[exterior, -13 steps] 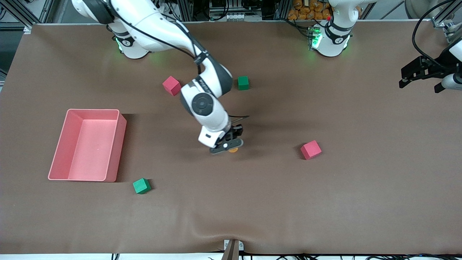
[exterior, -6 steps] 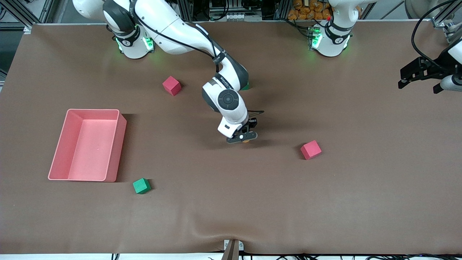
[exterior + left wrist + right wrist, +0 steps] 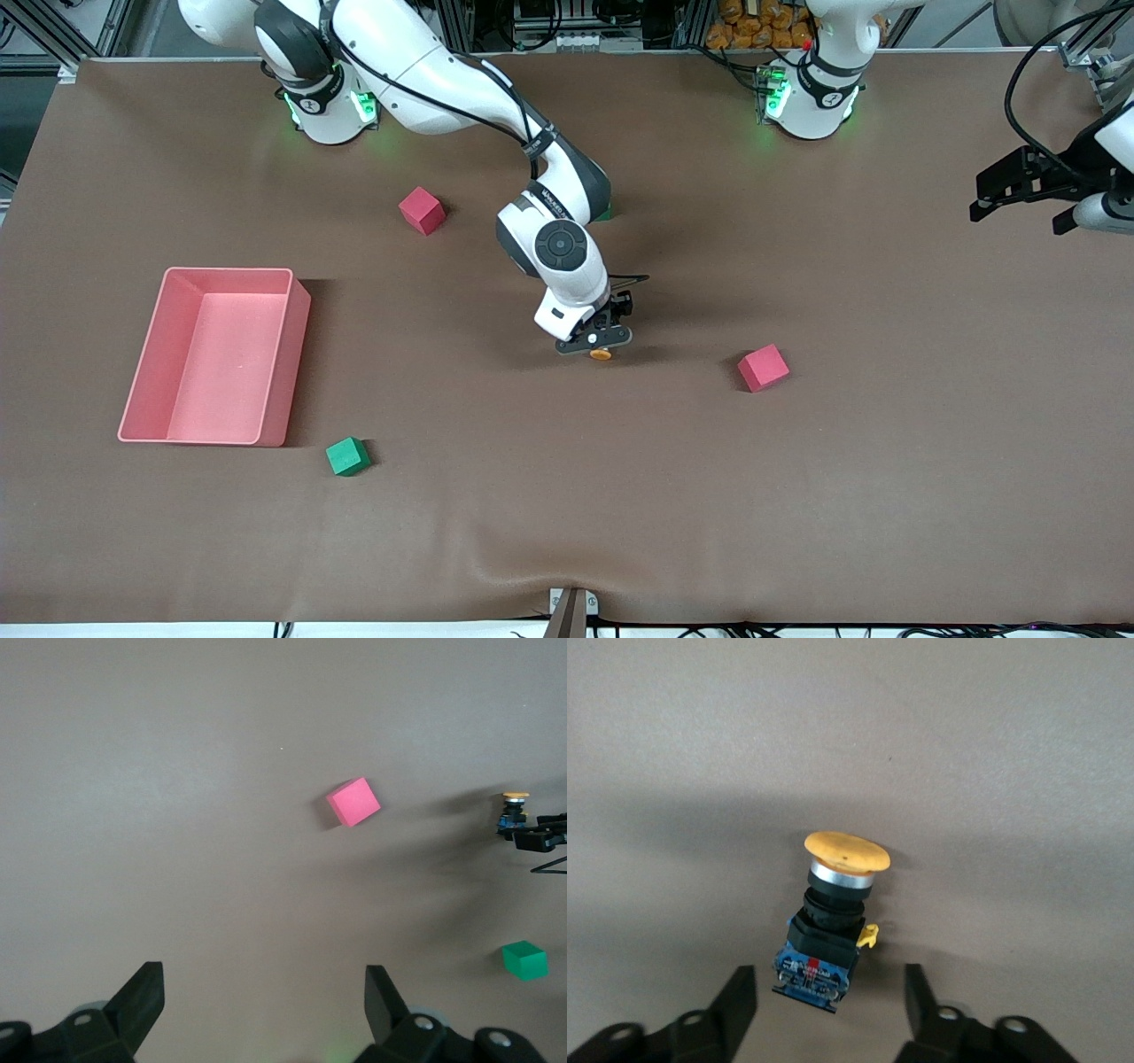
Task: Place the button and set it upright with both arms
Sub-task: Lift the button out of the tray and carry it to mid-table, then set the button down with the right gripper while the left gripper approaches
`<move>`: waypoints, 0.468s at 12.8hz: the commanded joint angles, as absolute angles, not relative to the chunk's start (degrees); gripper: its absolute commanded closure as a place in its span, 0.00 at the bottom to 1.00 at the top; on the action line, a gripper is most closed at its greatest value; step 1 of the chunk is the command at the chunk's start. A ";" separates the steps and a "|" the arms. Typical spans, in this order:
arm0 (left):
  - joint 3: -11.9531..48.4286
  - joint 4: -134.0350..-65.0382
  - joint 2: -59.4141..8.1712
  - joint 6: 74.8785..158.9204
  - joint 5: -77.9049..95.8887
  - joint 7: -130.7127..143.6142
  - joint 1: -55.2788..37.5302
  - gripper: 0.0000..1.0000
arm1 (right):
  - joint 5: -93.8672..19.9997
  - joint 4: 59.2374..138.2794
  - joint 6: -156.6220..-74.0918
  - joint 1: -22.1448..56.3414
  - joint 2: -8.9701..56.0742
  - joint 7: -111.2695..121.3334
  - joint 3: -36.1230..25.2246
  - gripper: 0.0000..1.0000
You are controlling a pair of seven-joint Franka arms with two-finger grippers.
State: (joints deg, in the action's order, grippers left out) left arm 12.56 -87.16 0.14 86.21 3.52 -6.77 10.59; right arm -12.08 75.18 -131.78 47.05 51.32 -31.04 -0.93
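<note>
The button [image 3: 601, 354] [image 3: 837, 904], with an orange cap on a black and blue body, lies on its side on the brown table, cap toward the front camera. My right gripper [image 3: 595, 341] [image 3: 829, 979] stands low right over the button's base end. It is open, and its fingers [image 3: 740, 997] flank the base without touching it. My left gripper [image 3: 1017, 220] [image 3: 263, 973] hangs open and empty over the left arm's end of the table. From the left wrist view the button [image 3: 513, 811] shows far off, at the right gripper's fingertips [image 3: 542, 836].
A pink bin [image 3: 297, 354] sits toward the right arm's end. Pink cubes [image 3: 422, 210] [image 3: 763, 367] [image 3: 353, 802] and a green cube [image 3: 347, 456] lie loose on the table. Another green cube [image 3: 605, 213] [image 3: 524, 959] peeks from under the right arm.
My right gripper carried the button toward the left arm's end, then opened and let it go; more of the orange cap now shows. My left gripper drifted slightly.
</note>
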 commanded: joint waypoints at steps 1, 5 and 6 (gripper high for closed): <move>12.66 -86.49 0.09 85.43 4.75 -7.21 10.90 0.00 | -11.95 73.48 -130.61 47.02 51.24 -31.99 -1.49 0.00; 13.09 -86.40 -0.44 85.52 4.83 -4.50 9.07 0.00 | -12.48 74.00 -129.03 43.35 46.34 -31.90 -1.50 0.00; 13.53 -86.14 -1.31 85.60 5.10 -1.61 7.40 0.00 | -12.22 75.31 -125.46 41.59 43.53 -32.25 -1.58 0.00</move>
State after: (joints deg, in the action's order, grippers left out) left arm 12.87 -87.16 -0.21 86.20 4.20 -5.52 9.69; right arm -12.08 73.17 -130.49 45.15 48.99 -31.49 -2.17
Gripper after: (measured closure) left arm 0.000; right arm 0.000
